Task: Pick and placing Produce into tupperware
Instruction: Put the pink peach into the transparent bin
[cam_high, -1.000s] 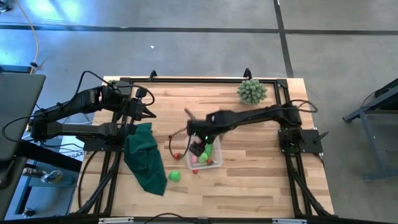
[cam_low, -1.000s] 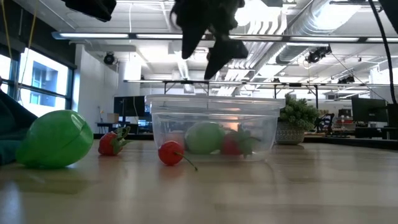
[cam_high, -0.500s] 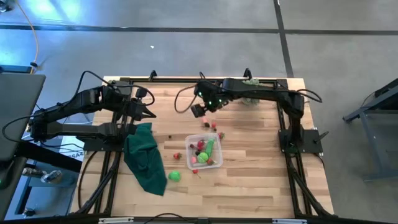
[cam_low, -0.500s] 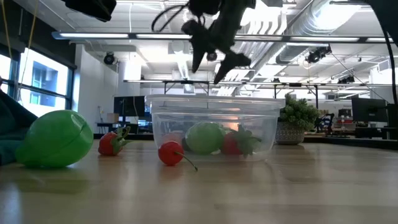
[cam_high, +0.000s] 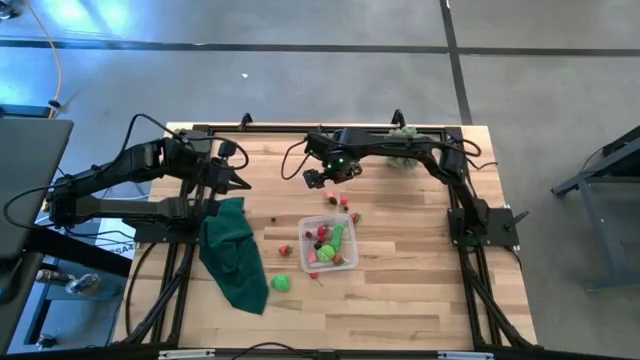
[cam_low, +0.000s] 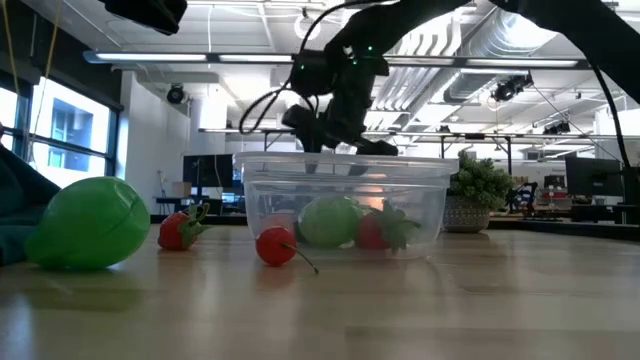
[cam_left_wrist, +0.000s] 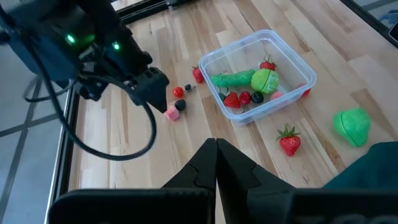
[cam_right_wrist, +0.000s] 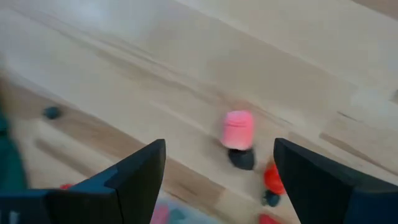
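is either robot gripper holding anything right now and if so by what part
Nothing is held. The right gripper is open over the loose produce beside the tupperware; the left gripper is shut on nothing.

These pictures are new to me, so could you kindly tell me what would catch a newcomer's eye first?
The clear tupperware near the table's middle draws the eye, with bright green and red produce inside. The right pincer hangs open over loose pieces behind it, a pink piece straight ahead of it. A large green fruit lies beside a dark green cloth on the left, where the left pincer waits shut.
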